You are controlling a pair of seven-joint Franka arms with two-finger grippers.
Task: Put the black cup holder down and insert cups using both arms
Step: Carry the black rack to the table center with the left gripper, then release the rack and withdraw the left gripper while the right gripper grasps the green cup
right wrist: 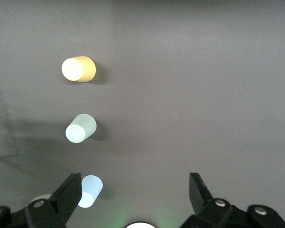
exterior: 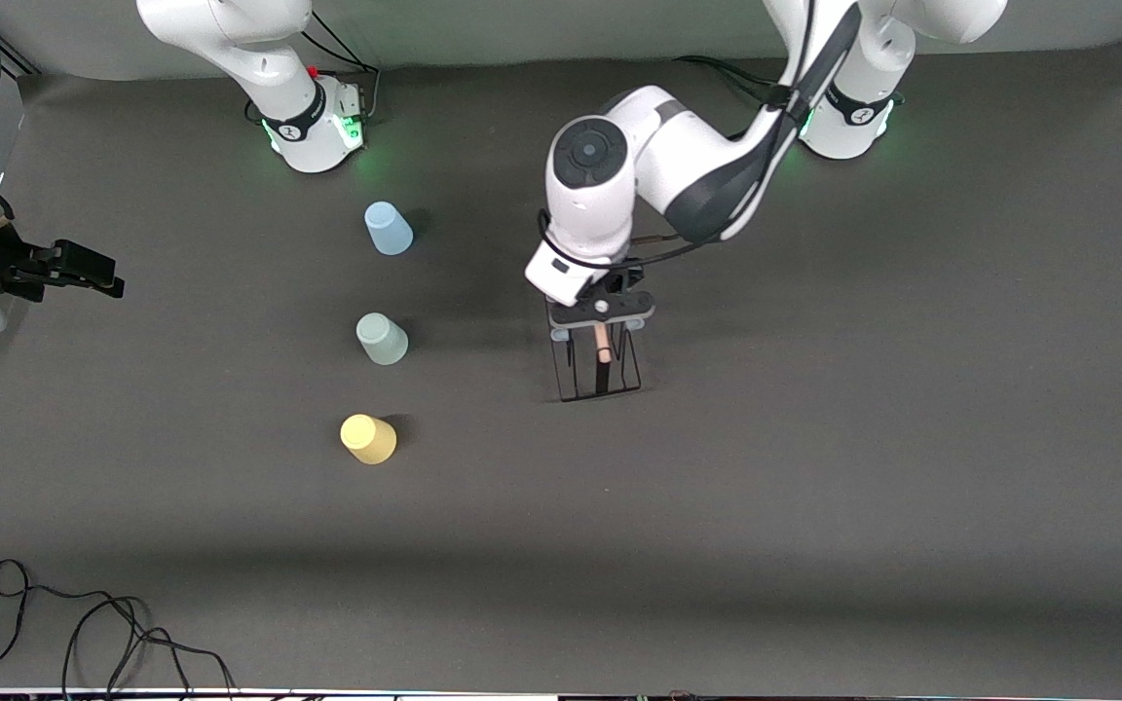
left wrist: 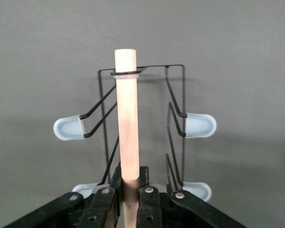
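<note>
Yellow cup (exterior: pixel 368 438): upside down on the table, nearest the front camera, ready for pegging.
Green cup (exterior: pixel 382 339): upside down, next in the row.
Rack (exterior: pixel 600 362): mid-table, base off the mat.
Left gripper (exterior: pixel 602 313): clamped on the rack's wooden handle (left wrist: pixel 127 128), carrying it over the table.
Blue cup (exterior: pixel 388 228): farthest, upside down.
Right gripper (right wrist: pixel 133 199): fingers spread, empty, high over the cups.
Writing: none readable.

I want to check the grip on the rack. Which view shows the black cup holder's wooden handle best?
The left wrist view: the wooden handle runs up its middle, clamped by the left gripper. The front view shows only a short stub below the arm. The right wrist view shows cups, no holder.
</note>
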